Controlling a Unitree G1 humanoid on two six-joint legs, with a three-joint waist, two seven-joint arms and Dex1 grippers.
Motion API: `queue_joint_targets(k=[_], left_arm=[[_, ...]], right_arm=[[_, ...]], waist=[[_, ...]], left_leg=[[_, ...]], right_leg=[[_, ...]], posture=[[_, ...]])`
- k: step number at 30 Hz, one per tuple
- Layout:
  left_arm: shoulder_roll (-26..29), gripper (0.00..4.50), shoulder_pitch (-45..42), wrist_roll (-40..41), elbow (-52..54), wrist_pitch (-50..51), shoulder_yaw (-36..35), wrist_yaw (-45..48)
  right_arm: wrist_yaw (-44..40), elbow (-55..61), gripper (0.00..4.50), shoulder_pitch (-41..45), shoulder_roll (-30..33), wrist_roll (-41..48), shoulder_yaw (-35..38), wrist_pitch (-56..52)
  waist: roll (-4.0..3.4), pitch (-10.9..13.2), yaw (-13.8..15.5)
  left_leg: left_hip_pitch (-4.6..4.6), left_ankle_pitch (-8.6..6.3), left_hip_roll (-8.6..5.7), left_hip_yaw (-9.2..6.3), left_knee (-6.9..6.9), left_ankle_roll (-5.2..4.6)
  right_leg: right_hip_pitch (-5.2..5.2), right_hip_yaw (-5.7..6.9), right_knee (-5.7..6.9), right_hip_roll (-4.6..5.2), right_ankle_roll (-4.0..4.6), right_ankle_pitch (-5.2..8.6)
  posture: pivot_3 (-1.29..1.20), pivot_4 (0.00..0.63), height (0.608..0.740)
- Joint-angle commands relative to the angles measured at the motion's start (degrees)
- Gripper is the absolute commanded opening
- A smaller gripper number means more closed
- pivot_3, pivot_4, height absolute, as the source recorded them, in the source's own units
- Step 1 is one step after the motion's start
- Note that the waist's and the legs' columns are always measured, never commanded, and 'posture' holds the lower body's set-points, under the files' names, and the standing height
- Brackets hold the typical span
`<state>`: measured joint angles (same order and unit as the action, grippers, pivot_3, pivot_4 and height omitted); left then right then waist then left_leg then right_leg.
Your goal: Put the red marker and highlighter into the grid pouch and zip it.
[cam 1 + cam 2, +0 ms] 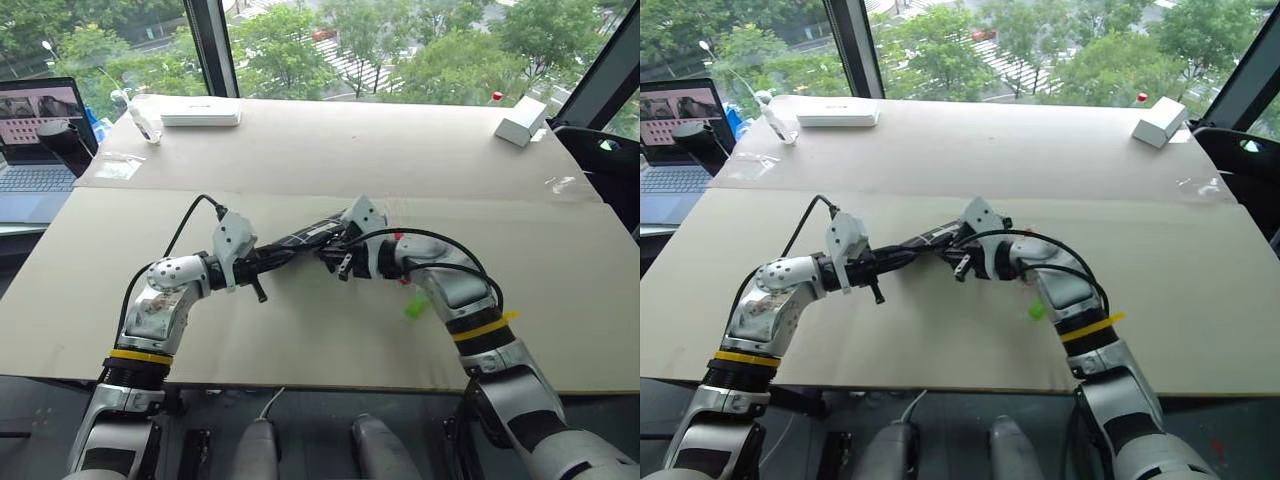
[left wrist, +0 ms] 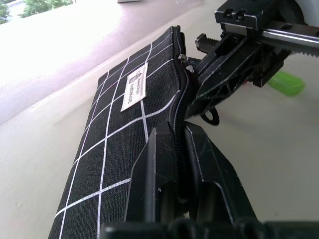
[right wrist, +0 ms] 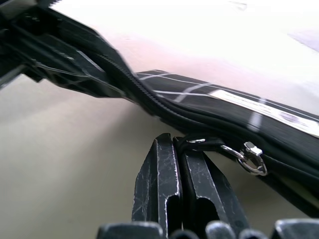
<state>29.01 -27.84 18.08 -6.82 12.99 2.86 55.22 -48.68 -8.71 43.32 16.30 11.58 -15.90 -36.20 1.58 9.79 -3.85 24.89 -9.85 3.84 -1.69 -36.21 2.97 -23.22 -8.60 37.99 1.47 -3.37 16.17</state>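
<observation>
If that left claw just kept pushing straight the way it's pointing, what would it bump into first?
Probably the right gripper. The left gripper is shut on the grid pouch edge, and along the zipper line the right gripper sits directly ahead, clamped on the zipper pull strap. Depth is uncertain.

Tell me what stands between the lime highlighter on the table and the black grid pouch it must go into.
The chunky light-green highlighter lies on the table beside the right forearm. The right gripper, shut on the zipper pull strap, sits between it and the black white-gridded fabric pouch, whose edge the left gripper pinches. The arm is the obstacle.
</observation>
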Motion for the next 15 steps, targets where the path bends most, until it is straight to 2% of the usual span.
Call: queue_joint_targets(k=[1,7,9,10,15], left_arm=[[-0.48,0.00,-1.47,0.14,0.38,-0.75,-0.18,0.36],[-0.91,0.00,-2.29,-0.17,-0.72,-1.36,-0.01,0.71],[-0.99,0.00,-2.36,-0.19,-0.82,-1.41,0.00,0.79],[-1.07,0.00,-2.38,-0.21,-0.83,-1.40,0.02,0.81],[-1.47,0.00,-2.12,-0.44,-0.81,-1.50,0.13,0.82]], right_arm=[[-2.80,5.47,0.02,0.83,-1.06,1.66,-2.21,-0.86],[2.04,3.13,0.02,2.05,-6.11,0.85,-1.98,-1.53],[3.94,2.39,0.66,2.22,-7.08,1.19,-0.40,-1.92],[4.05,2.39,0.79,2.20,-6.73,1.45,0.43,-2.15],[2.19,8.13,2.57,0.45,-2.47,5.25,4.13,-7.50]], waist=[[0.00,0.00,0.18],[0.00,0.00,0.10],[0.00,0.00,0.01],[0.00,0.00,0.00],[0.00,0.00,0.56]], left_leg=[[0.00,0.00,0.00,0.00,-0.01,0.00],[0.01,0.00,0.00,0.00,-0.02,0.00],[0.00,0.00,0.01,-0.01,0.00,0.00],[0.01,0.00,0.02,-0.03,0.00,0.00],[0.06,0.00,-0.01,-0.02,-0.03,0.01]], right_leg=[[0.00,0.00,0.00,0.00,0.00,0.00],[0.00,0.01,0.00,-0.01,0.00,0.00],[-0.02,0.01,0.02,-0.01,0.00,0.00],[-0.02,0.03,0.02,-0.01,0.00,0.00],[-0.01,0.04,-0.01,0.01,0.00,0.00]], posture=[[0.00,0.150,0.740],[0.00,0.150,0.740],[0.00,0.150,0.740],[0.00,0.150,0.740],[0.00,0.150,0.740]])
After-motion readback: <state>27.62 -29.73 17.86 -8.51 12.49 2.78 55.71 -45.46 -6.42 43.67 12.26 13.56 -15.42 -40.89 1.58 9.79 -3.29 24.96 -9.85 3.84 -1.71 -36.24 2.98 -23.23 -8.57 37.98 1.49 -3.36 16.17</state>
